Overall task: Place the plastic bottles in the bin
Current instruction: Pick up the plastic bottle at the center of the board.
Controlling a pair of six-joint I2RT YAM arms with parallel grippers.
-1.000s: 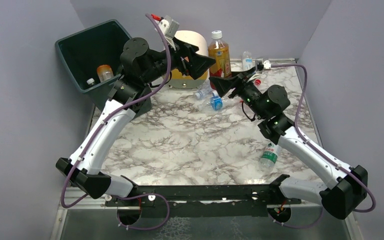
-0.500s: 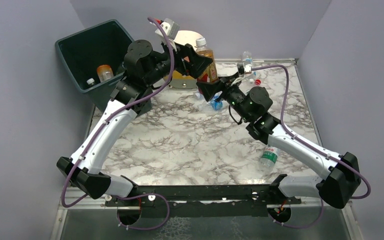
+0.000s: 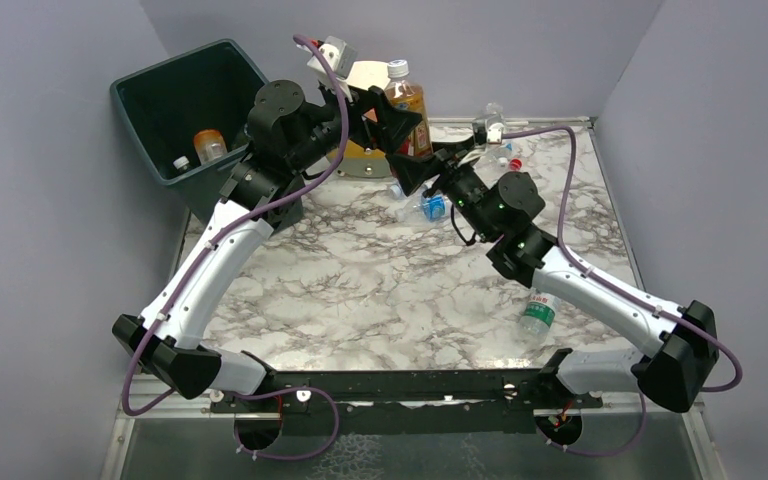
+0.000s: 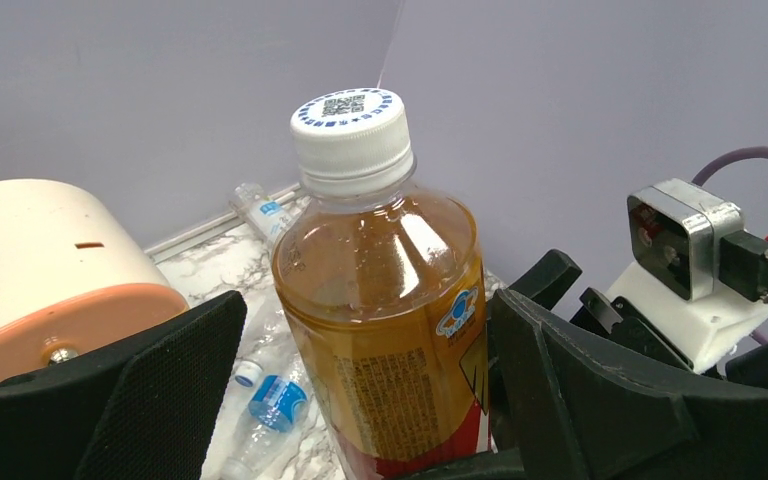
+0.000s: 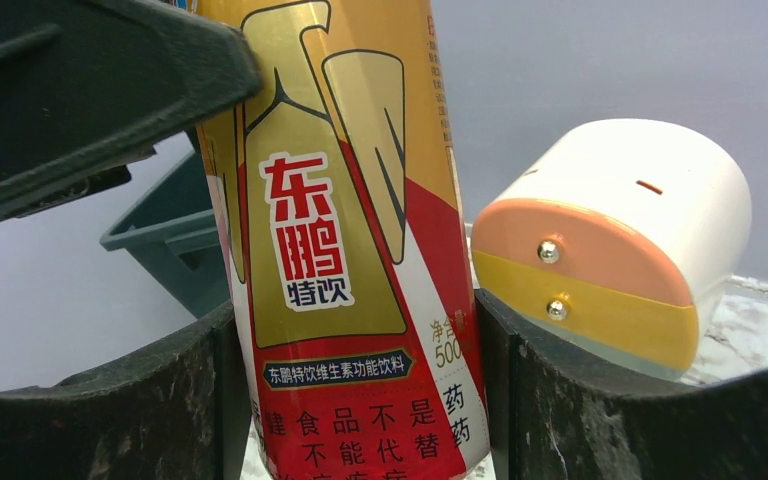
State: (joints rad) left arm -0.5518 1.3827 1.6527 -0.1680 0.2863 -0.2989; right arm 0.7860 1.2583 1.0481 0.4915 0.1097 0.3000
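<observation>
An orange bottle [image 3: 406, 102] with a white cap and a red and gold label stands upright off the table, between both grippers. My right gripper [image 3: 412, 172] is shut on its lower body [image 5: 340, 250], both pads against the label. My left gripper [image 3: 386, 122] is open around its upper body [image 4: 390, 300], with a gap on the left side. The dark green bin [image 3: 120, 88] stands at the far left and holds an orange bottle [image 3: 208, 145] and a small white-capped one [image 3: 181, 162]. The bin's corner also shows in the right wrist view [image 5: 160, 240].
The round cream, orange and yellow drawer unit [image 3: 372, 72] stands right behind the held bottle. Clear blue-labelled bottles [image 3: 426, 205] lie under the grippers. Another clear bottle [image 3: 493, 115] is by the back wall. A green-labelled bottle [image 3: 538, 310] lies near my right forearm.
My right gripper carried the orange bottle, already held off the table, left, in between my left gripper's open fingers. The left arm shifted slightly.
</observation>
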